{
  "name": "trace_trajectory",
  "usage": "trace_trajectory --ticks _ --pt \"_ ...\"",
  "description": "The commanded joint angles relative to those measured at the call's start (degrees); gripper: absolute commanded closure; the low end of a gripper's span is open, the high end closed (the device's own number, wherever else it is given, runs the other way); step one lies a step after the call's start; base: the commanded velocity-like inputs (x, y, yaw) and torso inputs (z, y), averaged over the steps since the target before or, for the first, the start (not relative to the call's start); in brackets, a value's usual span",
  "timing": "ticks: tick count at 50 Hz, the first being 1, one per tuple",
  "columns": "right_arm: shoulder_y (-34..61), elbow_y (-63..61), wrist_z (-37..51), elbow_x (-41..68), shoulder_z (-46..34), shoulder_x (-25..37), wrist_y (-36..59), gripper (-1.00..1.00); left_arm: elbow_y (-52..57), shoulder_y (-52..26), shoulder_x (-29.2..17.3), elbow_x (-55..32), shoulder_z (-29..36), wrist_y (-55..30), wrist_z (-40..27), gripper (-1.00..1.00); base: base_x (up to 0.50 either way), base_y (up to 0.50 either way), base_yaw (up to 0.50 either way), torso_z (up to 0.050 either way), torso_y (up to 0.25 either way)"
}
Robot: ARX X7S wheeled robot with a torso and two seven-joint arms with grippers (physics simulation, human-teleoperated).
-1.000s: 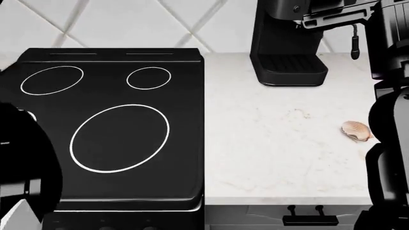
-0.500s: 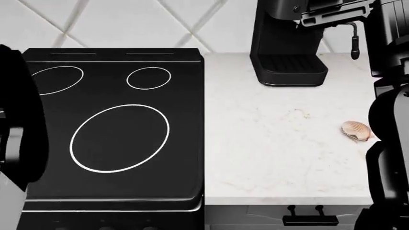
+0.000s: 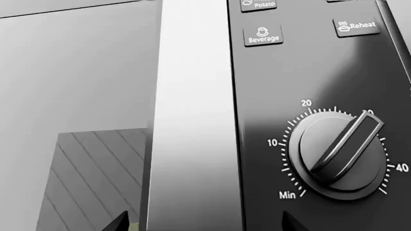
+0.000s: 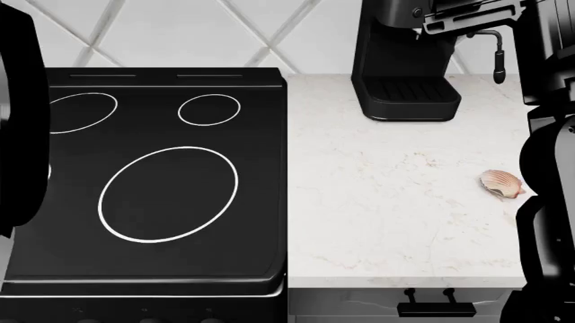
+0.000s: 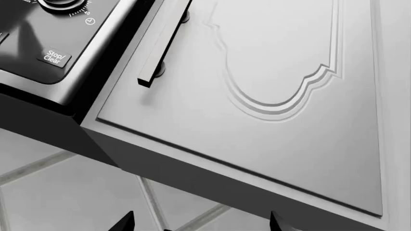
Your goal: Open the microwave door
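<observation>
The microwave fills the left wrist view at close range: its grey door (image 3: 77,96), a tall silver handle strip (image 3: 192,120), and a black control panel with a timer dial (image 3: 337,154) and Beverage and Reheat buttons. My left gripper (image 3: 204,225) is open, and its two dark fingertips (image 3: 121,222) show on either side of the handle strip without gripping it. My right gripper (image 5: 200,224) is open and empty, looking at the microwave's lower corner with the Stop/Clear button (image 5: 53,56). The microwave is out of the head view.
A white cabinet door (image 5: 289,96) with a bar handle (image 5: 163,41) sits beside the microwave. Below are a black cooktop (image 4: 161,182), a marble counter (image 4: 395,202), a coffee machine (image 4: 404,60) and a seashell (image 4: 501,183). My arms fill the left edge (image 4: 18,121) and the right edge (image 4: 548,202).
In the head view my left arm has risen from the lower left corner up along the left edge. The right arm has barely shifted.
</observation>
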Motion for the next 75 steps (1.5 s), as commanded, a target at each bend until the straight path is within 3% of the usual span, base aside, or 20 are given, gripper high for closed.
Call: trace_trajectory --ticks 1,19,20,30,36,45,75 --pt "0.3 -0.3 0.1 0.1 -0.1 0.2 0.5 -1.0 -20.3 -6.9 2.6 1.6 1.2 11.5 1.2 -1.0 0.0 0.0 0.0 0.0 0.0" --pt "1.0 -1.3 0.2 0.4 -0.4 0.5 1.8 -1.0 -24.2 -7.4 2.9 3.7 0.3 13.6 0.8 -1.0 0.0 0.0 0.0 0.0 0.0" --pt "1.1 -1.4 0.2 0.4 -0.4 0.5 1.9 -1.0 -24.2 -7.4 2.9 3.8 0.2 13.7 0.8 1.0 0.0 0.0 0.0 0.0 0.0" --pt "1.2 -1.6 0.3 0.4 -0.5 0.7 2.2 -1.0 -23.1 -7.7 2.6 3.5 -1.2 13.9 1.0 1.0 0.0 0.0 0.0 0.0 0.0" --pt "1.0 -1.3 0.5 0.3 -0.8 0.8 1.8 -1.0 1.6 0.3 -0.1 0.9 -2.0 -0.7 0.4 1.0 0.0 0.0 0.0 0.0 0.0" --pt "1.5 -1.2 0.4 0.6 -1.0 0.7 2.1 -1.0 18.7 4.0 -2.4 -1.8 -2.4 -11.4 0.9 1.0 0.0 0.0 0.0 0.0 0.001" --pt "2.2 -2.4 0.9 0.8 -1.2 1.1 3.3 -1.0 52.0 9.2 -7.7 -12.7 -9.3 -36.0 -1.6 1.0 0.0 0.0 0.0 0.0 0.002"
